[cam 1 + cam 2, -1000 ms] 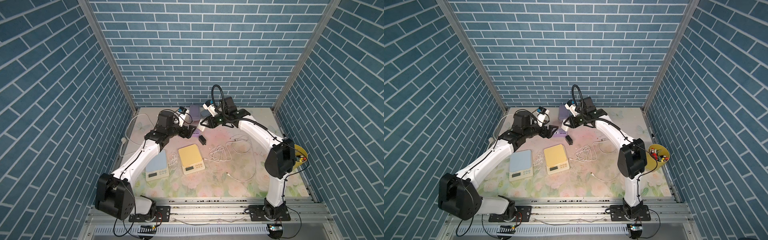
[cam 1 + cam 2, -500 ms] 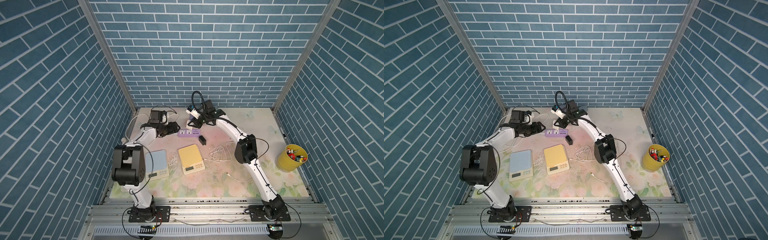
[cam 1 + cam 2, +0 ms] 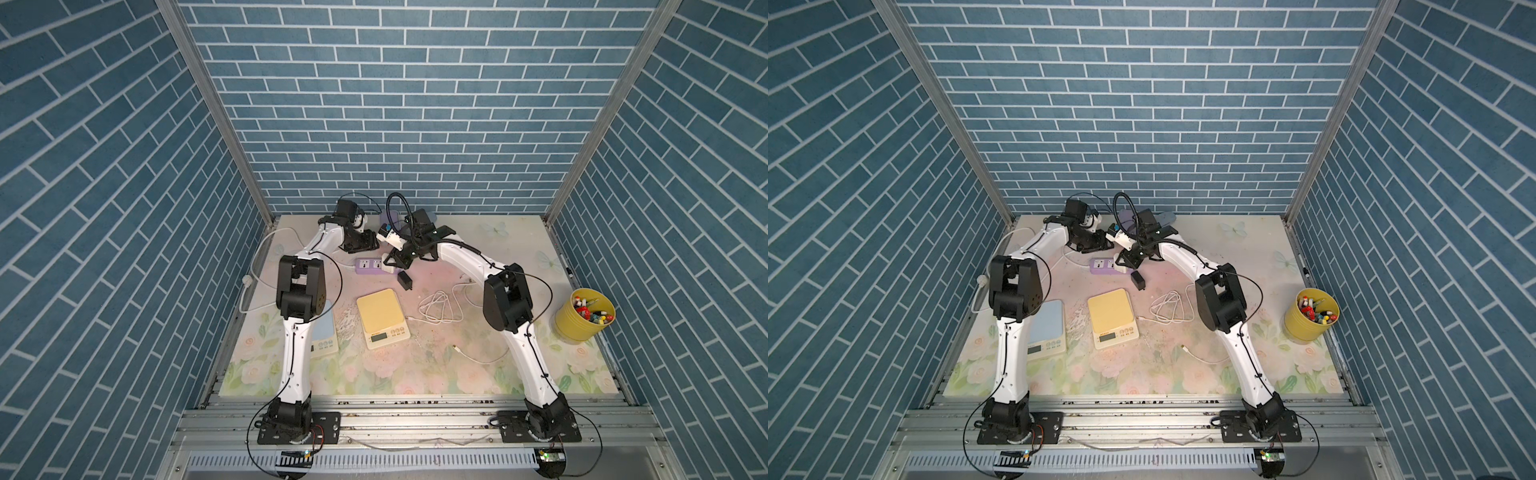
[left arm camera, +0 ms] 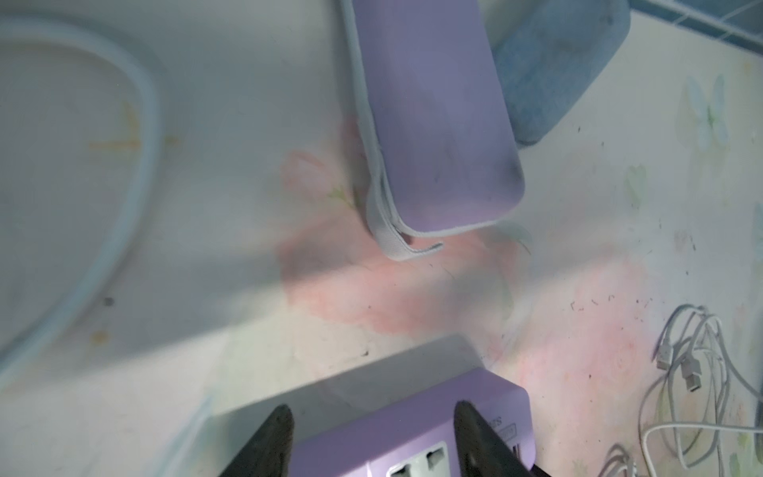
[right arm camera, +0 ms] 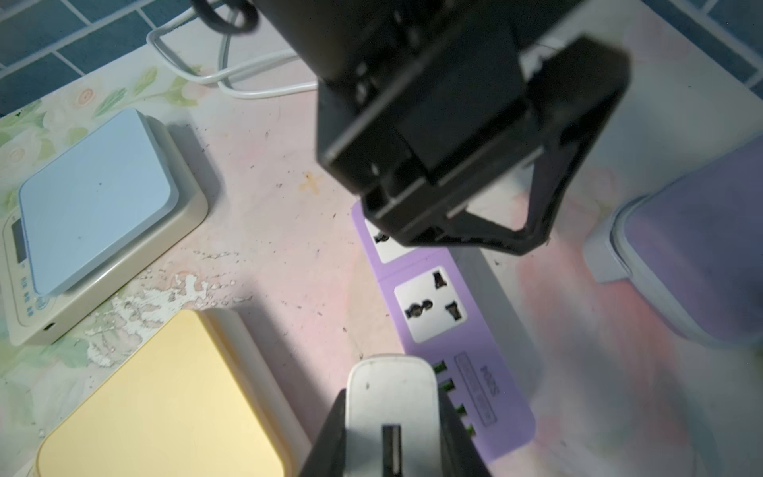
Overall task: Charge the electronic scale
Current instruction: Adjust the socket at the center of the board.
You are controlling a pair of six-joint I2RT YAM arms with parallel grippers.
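Blue brick-pattern walls box in the floral mat (image 3: 478,374) on three sides, and both arms reach to the back, meeting over the purple power strip (image 3: 368,266). In both top views the yellow scale (image 3: 1111,311) sits mid-mat near the strip, display toward the front. The blue scale (image 3: 1048,324) sits beside it, partly behind the left arm. A loose white cable (image 3: 438,307) lies to the right of the yellow scale and a small black adapter (image 3: 405,280) just behind it. A yellow cup (image 3: 582,328) of small bits stands near the right edge.

The wrist cameras give what the overhead ones can't. The right gripper (image 5: 392,417) is clamped on a white charger (image 5: 392,384), USB slot facing the lens, held just beside the strip's end with the green ports. The left gripper (image 4: 371,442) has its fingers (image 4: 268,446) spread, above and behind the strip. Beyond it lie a purple case (image 4: 433,124) and a blue case (image 4: 557,62).

Open mat is widest along the front and at the back right. Printing beside the green ports is blurred, possibly "PORTS".
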